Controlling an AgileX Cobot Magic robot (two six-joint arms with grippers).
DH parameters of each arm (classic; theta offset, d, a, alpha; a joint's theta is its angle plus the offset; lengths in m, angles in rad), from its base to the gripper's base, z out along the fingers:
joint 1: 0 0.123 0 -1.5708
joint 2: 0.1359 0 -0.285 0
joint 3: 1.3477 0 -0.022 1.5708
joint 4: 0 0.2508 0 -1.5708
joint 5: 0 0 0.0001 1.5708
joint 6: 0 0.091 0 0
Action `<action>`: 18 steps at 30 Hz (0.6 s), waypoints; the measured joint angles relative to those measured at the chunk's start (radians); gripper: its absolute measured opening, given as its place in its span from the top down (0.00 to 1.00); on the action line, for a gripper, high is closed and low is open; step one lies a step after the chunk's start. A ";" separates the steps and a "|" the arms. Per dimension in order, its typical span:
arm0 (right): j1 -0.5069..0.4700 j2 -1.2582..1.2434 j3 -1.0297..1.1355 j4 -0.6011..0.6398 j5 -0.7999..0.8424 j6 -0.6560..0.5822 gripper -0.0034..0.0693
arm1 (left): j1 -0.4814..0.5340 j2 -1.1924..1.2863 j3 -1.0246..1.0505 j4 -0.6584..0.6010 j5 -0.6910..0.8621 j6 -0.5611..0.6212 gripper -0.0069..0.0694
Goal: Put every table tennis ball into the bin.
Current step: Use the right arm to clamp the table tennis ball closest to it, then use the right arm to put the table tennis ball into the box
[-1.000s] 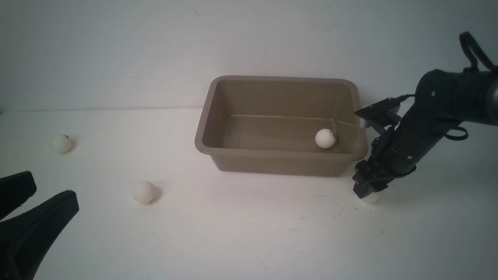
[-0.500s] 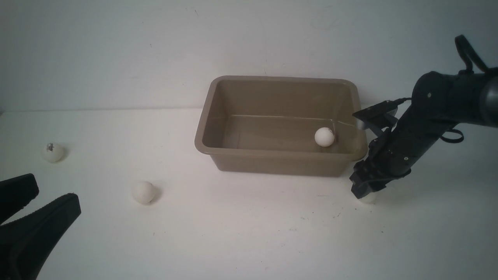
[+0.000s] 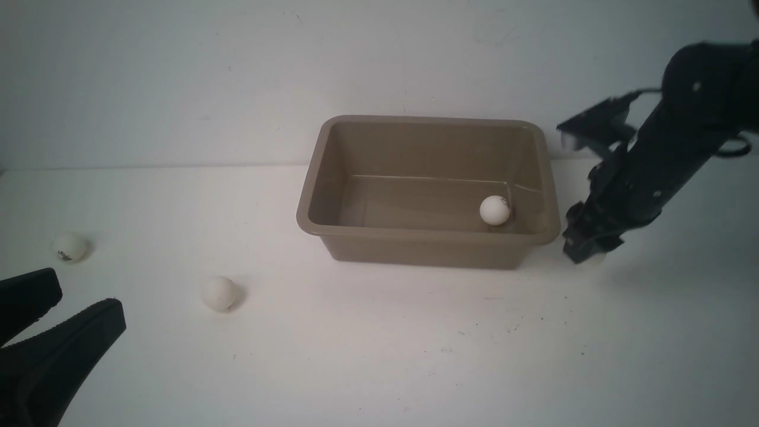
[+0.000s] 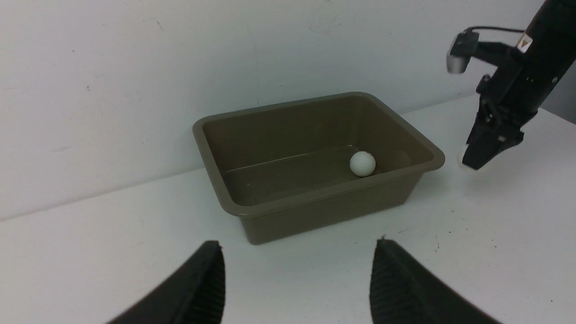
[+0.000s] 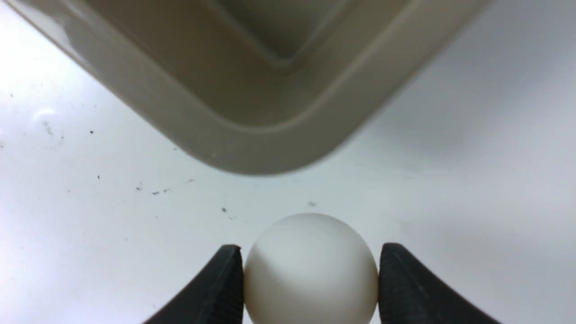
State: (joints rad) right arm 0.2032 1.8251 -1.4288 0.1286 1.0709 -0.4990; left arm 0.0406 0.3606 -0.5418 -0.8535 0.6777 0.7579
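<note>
A taupe plastic bin (image 3: 427, 246) sat on a white table (image 3: 379, 356) against a pale wall. One white table tennis ball (image 3: 494, 210) lay on the bin's floor near its right end. The right claw (image 3: 584, 254) hung just outside that right end, near the front corner, pointing down; its two black fingers (image 5: 220, 288) were clenched on a second ball (image 5: 310, 270), one finger touching each side; that ball sat at the very tips, above the tabletop, beside the bin's rim and not over it. A third ball (image 3: 219, 293) rested on the table well to the left of the bin, towards the front; a fourth ball (image 3: 69, 247), showing a small dark mark, rested further left again. The left claw (image 3: 89, 295) was held high at the front left, jaws spread with nothing between them; it was well apart from the fourth ball and from the bin.
</note>
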 joint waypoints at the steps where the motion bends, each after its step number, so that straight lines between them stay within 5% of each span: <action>1: 0.000 -0.022 -0.001 -0.004 0.001 0.005 0.47 | 0.000 0.000 0.000 0.000 0.000 0.000 0.39; 5: 0.000 -0.090 -0.001 0.036 -0.014 -0.004 0.47 | 0.000 0.000 0.000 0.000 0.000 0.000 0.39; 12: 0.000 -0.077 -0.037 0.284 -0.099 -0.151 0.47 | 0.000 0.000 0.000 0.000 0.000 0.000 0.39; 18: 0.000 0.055 -0.140 0.342 -0.156 -0.199 0.47 | 0.000 0.000 0.000 0.000 0.000 0.000 0.39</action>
State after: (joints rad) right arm 0.2032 1.8796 -1.5692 0.4703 0.9146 -0.6976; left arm 0.0406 0.3606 -0.5418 -0.8535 0.6777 0.7579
